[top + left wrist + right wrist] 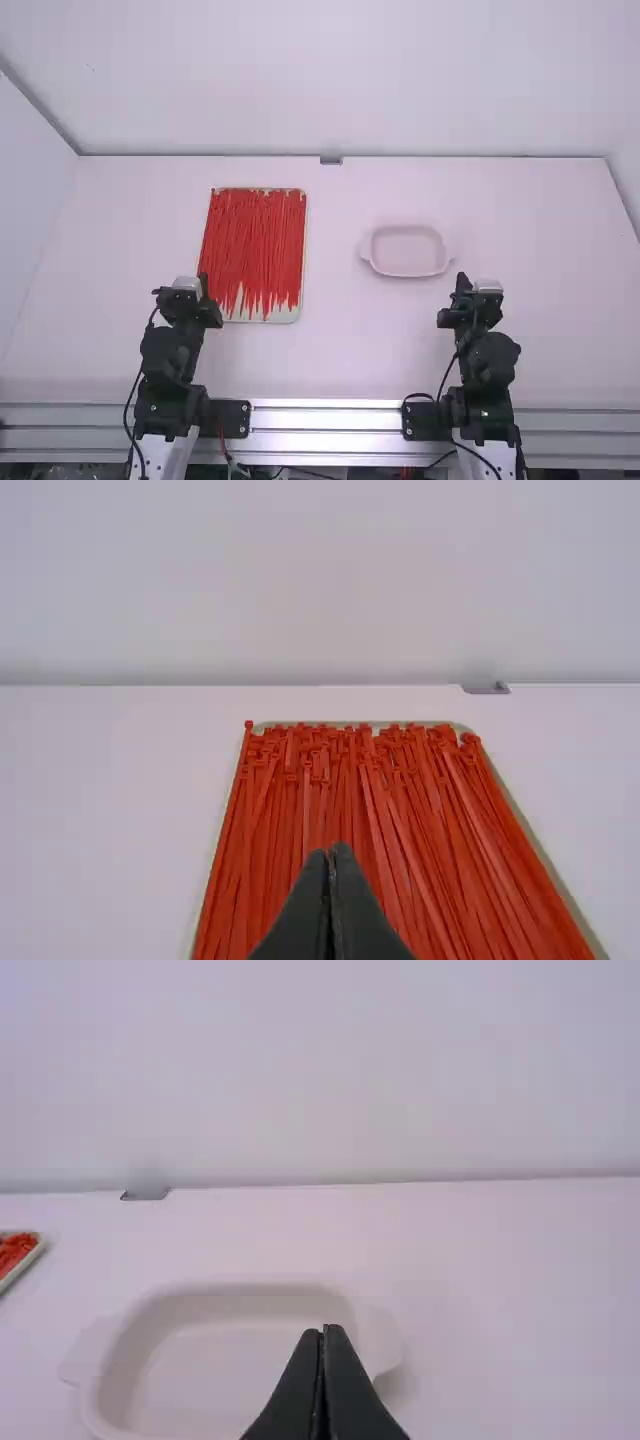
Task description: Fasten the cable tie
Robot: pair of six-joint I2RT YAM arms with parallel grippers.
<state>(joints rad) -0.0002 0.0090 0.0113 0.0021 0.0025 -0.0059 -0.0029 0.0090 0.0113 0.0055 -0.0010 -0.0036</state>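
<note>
A dense pile of red cable ties [254, 250] lies on a flat tray [285, 318] left of the table's middle; the left wrist view shows the ties [400, 820] spread lengthwise ahead of my fingers. My left gripper [203, 290] sits folded back near its base, just at the tray's near left corner, shut and empty, as its own view confirms [331, 852]. My right gripper [462, 285] rests near its base, shut and empty [322, 1332], a little in front of a white dish.
A white shallow dish with small handles [405, 251] stands right of the middle, empty [130, 1360]. A small grey fitting [331, 159] sits at the table's far edge. White walls bound the table at the back and sides.
</note>
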